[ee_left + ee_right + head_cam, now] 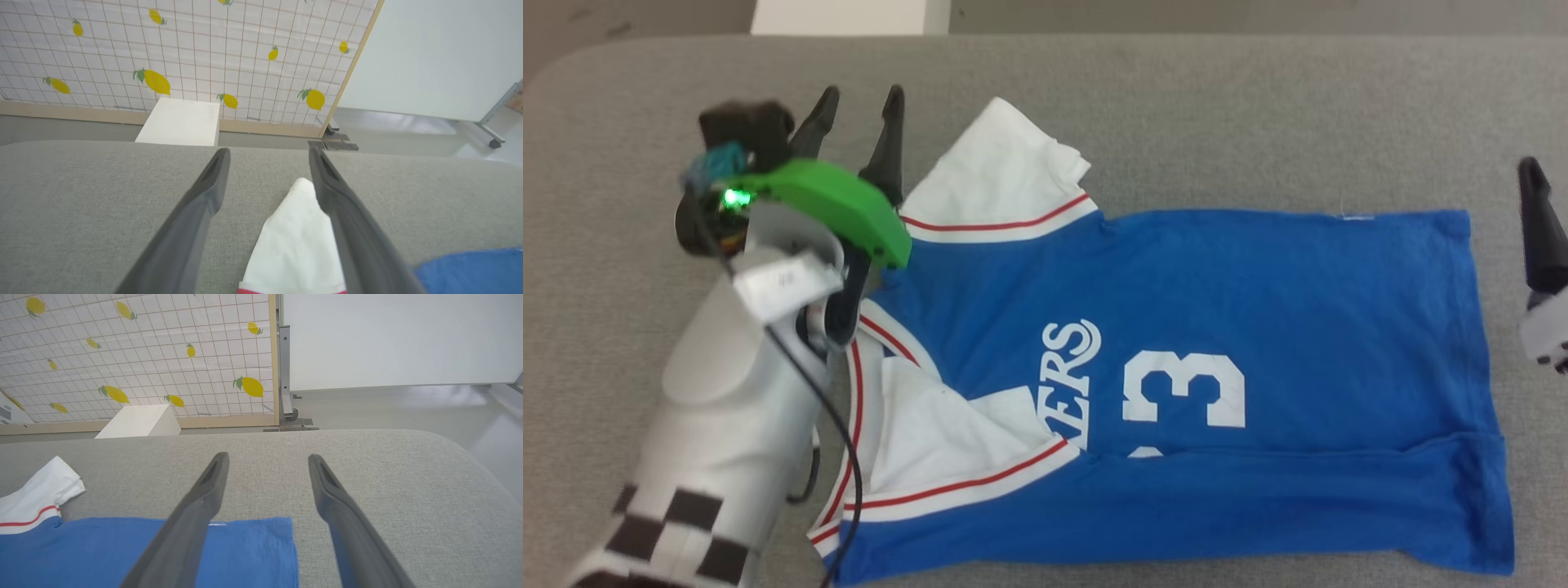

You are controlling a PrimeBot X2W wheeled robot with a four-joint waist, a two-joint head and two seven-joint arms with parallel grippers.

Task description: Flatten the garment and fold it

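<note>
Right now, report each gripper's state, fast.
Left gripper: open, holding nothing, above the white sleeve of the garment.
Right gripper: open, holding nothing, near the garment's hem.

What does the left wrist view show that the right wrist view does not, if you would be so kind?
Left wrist view, not the right: the left gripper, jaws open, with the white sleeve of the garment seen between them.
Right wrist view, not the left: the right gripper, jaws open, with the blue hem corner seen between them, and the rounded end of the grey surface.
Both: the grey surface, the white box, the lemon-print screen, and the garment's white sleeve and blue body.
</note>
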